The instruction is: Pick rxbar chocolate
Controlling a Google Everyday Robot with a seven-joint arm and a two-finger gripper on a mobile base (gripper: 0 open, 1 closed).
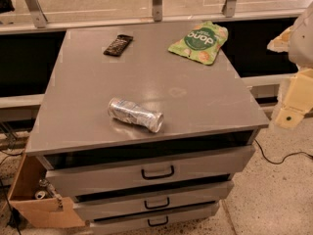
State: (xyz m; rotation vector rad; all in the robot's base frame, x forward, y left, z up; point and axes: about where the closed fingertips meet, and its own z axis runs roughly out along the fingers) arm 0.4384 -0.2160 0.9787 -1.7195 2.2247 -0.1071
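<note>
The rxbar chocolate [118, 44] is a small flat dark bar lying on the far left of the grey cabinet top [195, 102]. My gripper [295, 99] is at the right edge of the view, beyond the cabinet's right side and far from the bar. It is only partly in view, with cream-coloured parts showing.
A green snack pouch [199, 41] lies at the far right of the top. A crushed silver can [135, 114] lies on its side near the front. Drawers with dark handles [157, 172] are below. A cardboard box [34, 199] stands at the lower left. A railing runs behind.
</note>
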